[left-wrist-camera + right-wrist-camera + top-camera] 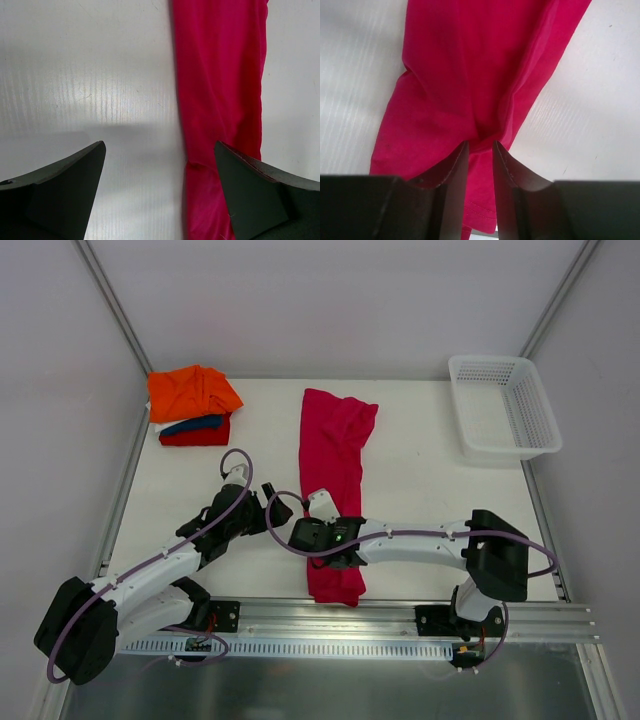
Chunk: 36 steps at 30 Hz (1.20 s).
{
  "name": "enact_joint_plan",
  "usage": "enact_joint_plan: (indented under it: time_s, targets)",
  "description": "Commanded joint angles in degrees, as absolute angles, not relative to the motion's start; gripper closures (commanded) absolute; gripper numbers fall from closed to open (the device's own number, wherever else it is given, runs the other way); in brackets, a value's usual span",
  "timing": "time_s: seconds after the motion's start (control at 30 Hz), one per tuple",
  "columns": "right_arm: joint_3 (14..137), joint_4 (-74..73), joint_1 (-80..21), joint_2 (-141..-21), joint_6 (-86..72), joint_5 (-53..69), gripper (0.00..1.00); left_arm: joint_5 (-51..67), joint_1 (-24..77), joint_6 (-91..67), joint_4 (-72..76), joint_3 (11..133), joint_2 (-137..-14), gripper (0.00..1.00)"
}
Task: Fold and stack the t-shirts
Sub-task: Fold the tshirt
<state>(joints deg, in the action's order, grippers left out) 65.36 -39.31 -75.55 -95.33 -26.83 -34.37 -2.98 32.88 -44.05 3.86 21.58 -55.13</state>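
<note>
Overhead, the magenta-pink t-shirt point(335, 455) lies as a long narrow strip down the centre of the worktop point(430, 500), from the upper middle to the lower middle of the frame. The right arm point(420, 538) crosses it from the right and hides part of its lower stretch, so the grip cannot be read there. The right wrist view shows it: the right jaws stand narrow, pinching a gathered fold of the pink cloth, which puckers toward them. In the left wrist view the left jaws are spread wide over bare worktop, and the strip runs down the right half of the frame, partly behind one finger point(260, 200). At upper left of the overhead frame an orange t-shirt point(192, 392) tops a dark blue t-shirt point(195, 424) and a red t-shirt point(197, 437). A white mesh basket point(488, 361) sits at upper right.
</note>
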Motion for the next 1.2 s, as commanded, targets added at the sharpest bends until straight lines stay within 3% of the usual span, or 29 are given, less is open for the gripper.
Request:
enact_joint_plan:
  time_s: [0.0, 0.53, 0.97, 1.17]
  targets:
    - [65.22, -38.58, -76.46, -94.13, -27.68, -33.66, 0.71, -2.11, 32.34, -43.68, 4.92, 21.44, -54.75, 0.09]
    - [66.98, -35.24, -82.09, -101.95, -32.16, -31.73, 0.71, -2.2, 32.34, -43.51, 4.04, 21.71, -53.97, 0.09]
    - [61.79, -40.6, -82.35, -96.95, -37.0, -34.98, 0.71, -1.32, 32.43, -44.3, 4.04, 21.36, -53.18, 0.09]
    - [61.96, -41.22, -82.35, -96.33, -37.44, -35.33, 0.72, 5.01, 33.31, -48.25, 9.31, 18.82, -53.96, 0.1]
